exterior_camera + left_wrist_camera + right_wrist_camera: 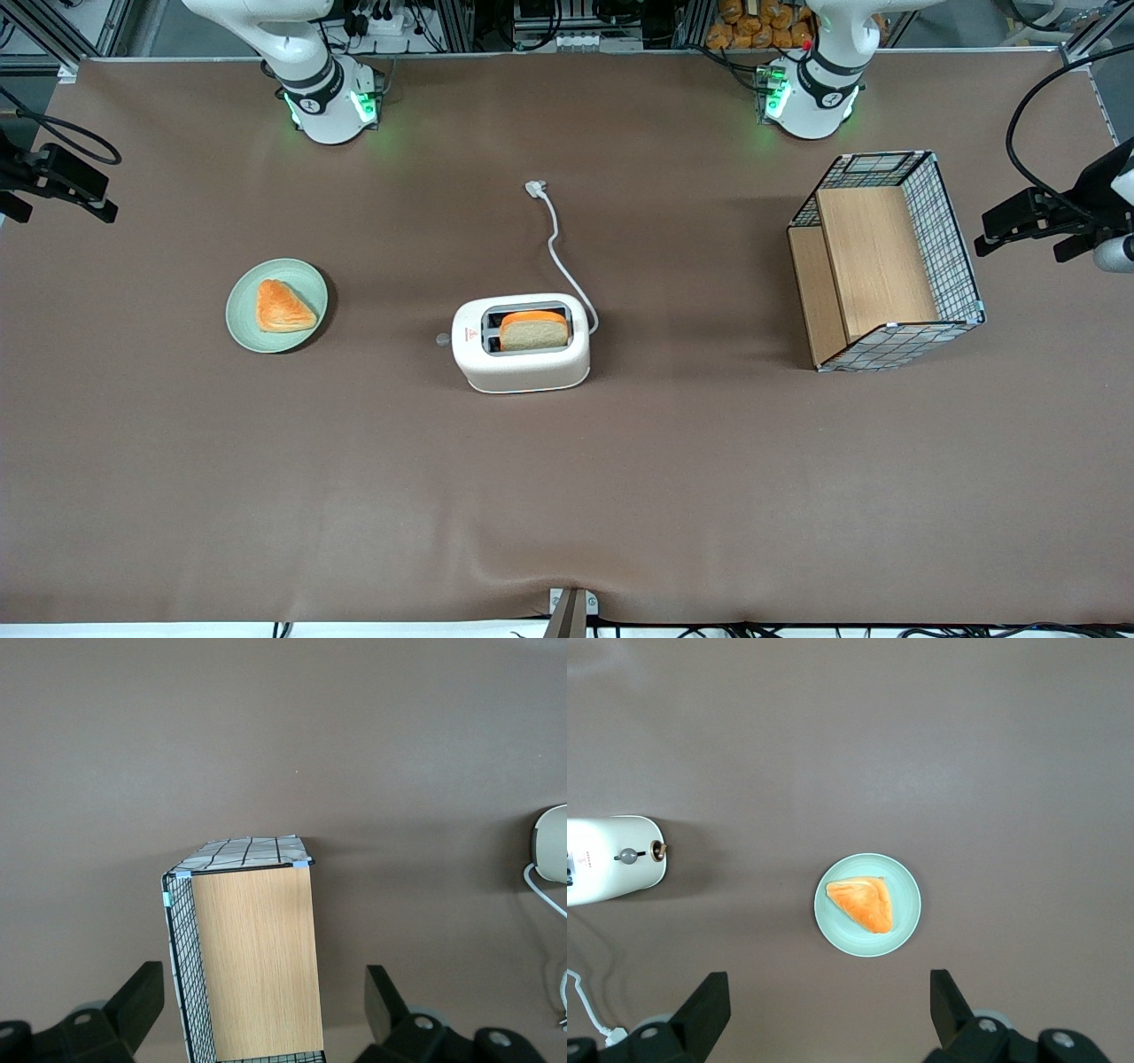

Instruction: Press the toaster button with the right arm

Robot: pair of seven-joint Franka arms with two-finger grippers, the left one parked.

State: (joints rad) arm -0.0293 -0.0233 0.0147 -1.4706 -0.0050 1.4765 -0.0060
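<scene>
While the right arm (310,71) stands at the far edge of the brown table (567,496), its black gripper (55,180) hangs in the air over the working arm's end of the table. It is well apart from the toaster (521,354). The wrist camera shows the gripper (824,1023) up high with its two fingers (702,1014) spread wide. Nothing is between them. It touches nothing.

The white toaster sits near the middle of the table. A slice of bread (534,330) stands in the slot nearer to the front camera, and its top pokes out. The slot farther from the camera looks dark. A tiny red logo is on the toaster's top, at the end that faces the working arm's side. The toaster button (442,338) is a tiny grey knob sticking out from that same end. Nothing is touching it.

A white cord (563,257) comes out of the toaster's other end and curls away toward the far edge of the table. Its plug (536,187) lies loose on the cloth.

A pale green plate (241,312) lies between the toaster and the working arm's end of the table. An orange, three-cornered piece of pastry (283,306) lies on it. From the wrist camera the plate (908,877) is down below the gripper, and the toaster (611,877) is off to one side.

A box (877,266) made of wood and wire mesh sits toward the parked arm's end of the table, well apart from the toaster.
</scene>
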